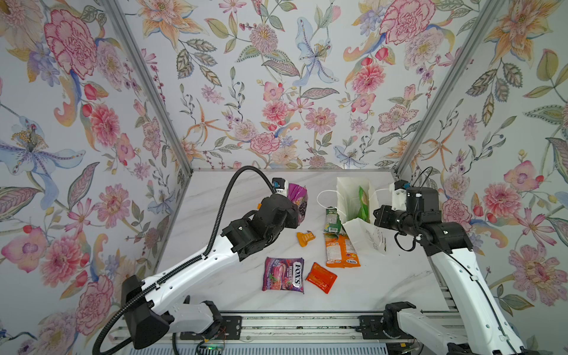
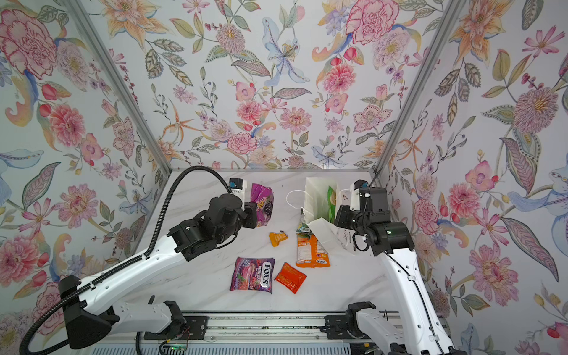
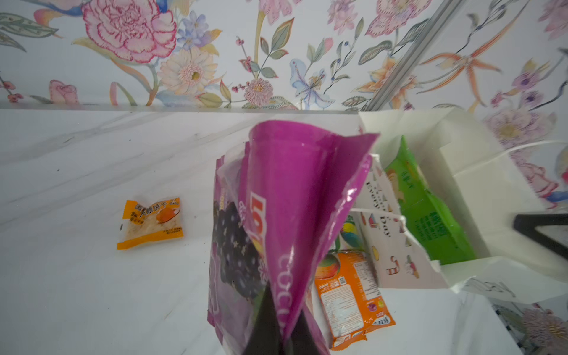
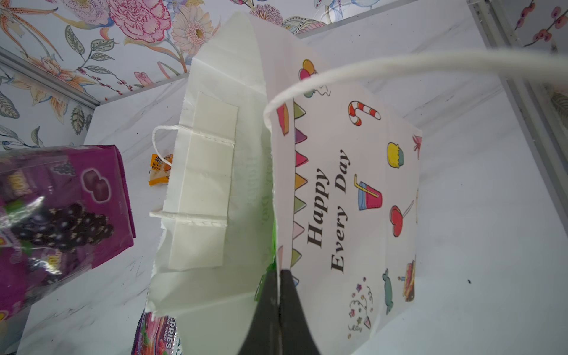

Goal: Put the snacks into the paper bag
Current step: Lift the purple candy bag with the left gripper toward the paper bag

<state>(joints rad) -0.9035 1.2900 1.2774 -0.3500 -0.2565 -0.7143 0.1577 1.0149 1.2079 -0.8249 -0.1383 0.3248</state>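
Floral walls (image 1: pixel 276 92) ring a marble tabletop (image 1: pixel 384 285) where the right claw (image 4: pixel 279 276) pinches the printed wall of the bag (image 1: pixel 347 196), apparently to keep its mouth open. The left claw (image 3: pixel 270 295), clamped on a grape packet (image 1: pixel 297 196), holds it aloft beside the bag. A green packet (image 1: pixel 363 199) stands inside. Six others, including a purple FOX'S packet (image 1: pixel 284 274), lie outside the bag.

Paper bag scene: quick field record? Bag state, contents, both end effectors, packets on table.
bag: paper bag standing, mouth open
inside: light green packet
right end effector: shut on bag's right wall
left end effector: shut on purple grape packet, held off the table
on table: purple FOX'S packet, red-orange packet, orange FOX'S packet, two small orange sachets, green pouch
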